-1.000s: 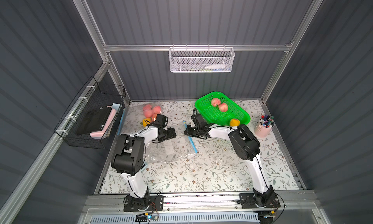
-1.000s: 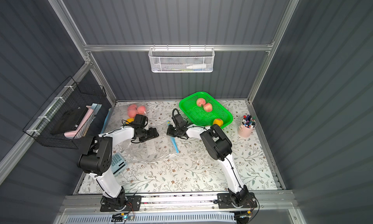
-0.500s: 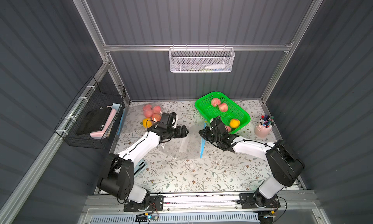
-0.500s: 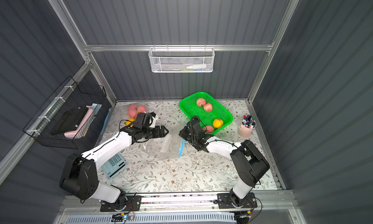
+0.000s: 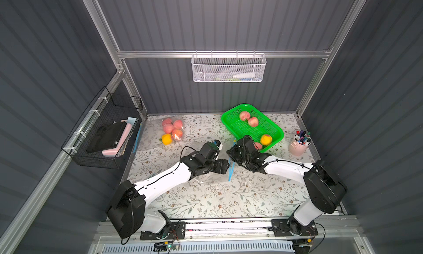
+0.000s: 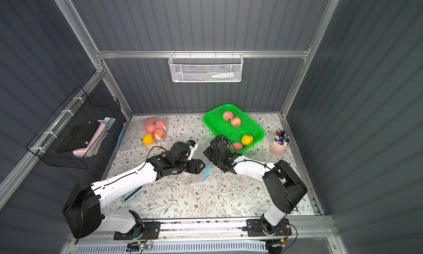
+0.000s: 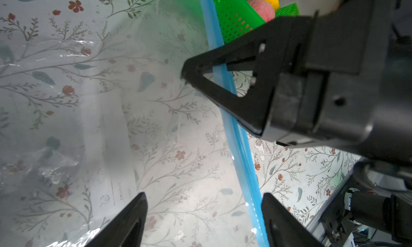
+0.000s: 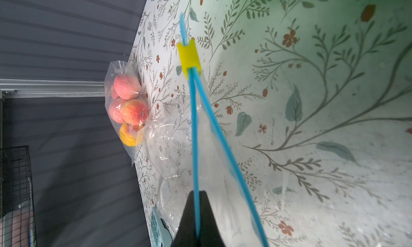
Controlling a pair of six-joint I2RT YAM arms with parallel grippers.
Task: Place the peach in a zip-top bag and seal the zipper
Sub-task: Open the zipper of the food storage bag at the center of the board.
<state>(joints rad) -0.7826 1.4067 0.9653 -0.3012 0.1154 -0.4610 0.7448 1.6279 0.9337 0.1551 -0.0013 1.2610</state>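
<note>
The right hand [image 8: 196, 193] is clenched on a blue zipper strip [image 8: 194, 134] of the clear bag [image 7: 107, 127], which lies near the middle of the tabletop [image 5: 206, 202]. The left hand [image 7: 202, 199] is released, its fingers wide apart above the bag. The peaches [image 5: 252, 121] lie in the green basket [image 5: 243, 130] near the far right corner.

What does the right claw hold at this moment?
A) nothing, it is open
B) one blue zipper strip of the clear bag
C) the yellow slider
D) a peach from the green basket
B: in the right wrist view the right claw is shut on the blue zipper strip, well away from the yellow slider.
</note>
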